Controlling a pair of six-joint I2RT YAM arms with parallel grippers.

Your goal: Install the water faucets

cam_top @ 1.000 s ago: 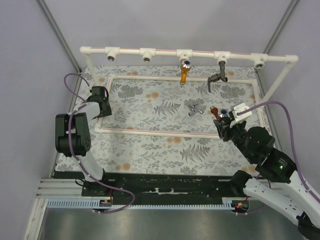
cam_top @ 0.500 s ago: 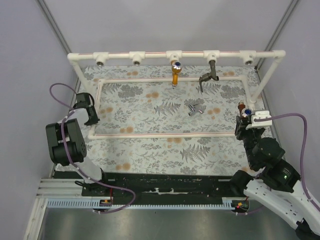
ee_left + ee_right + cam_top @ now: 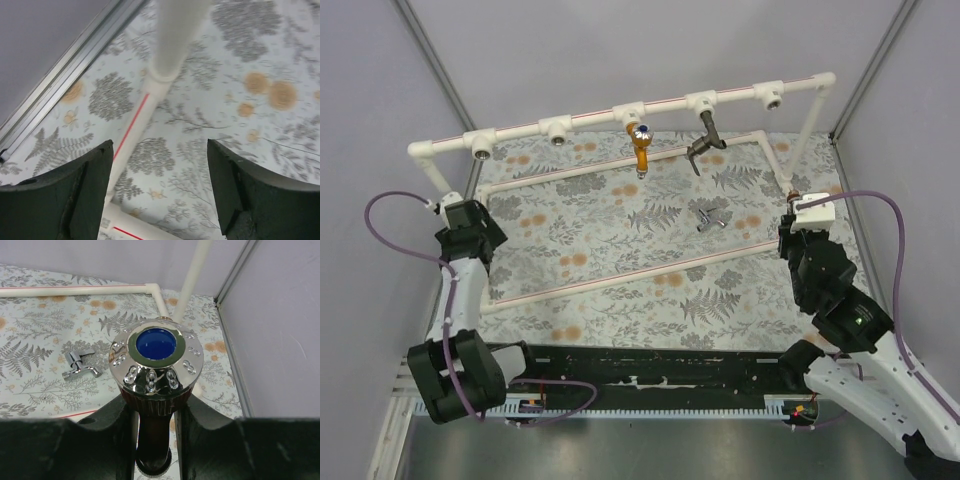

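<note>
Two installed: golden-orange faucet, dark grey faucet.
Right gripper: pinching my reddish-brown faucet.
Left gripper: spread over pipe frame.
Next: I'd thread into empty T-fitting.

We are seeing soft, even overhead light washing the worktop, with only faint shadows forming. In the right wrist view, we are catching small bright glints on the chrome cap of the reddish-brown faucet, while the right tool's two fingers are appearing dark, blurred and out of focus.
</note>
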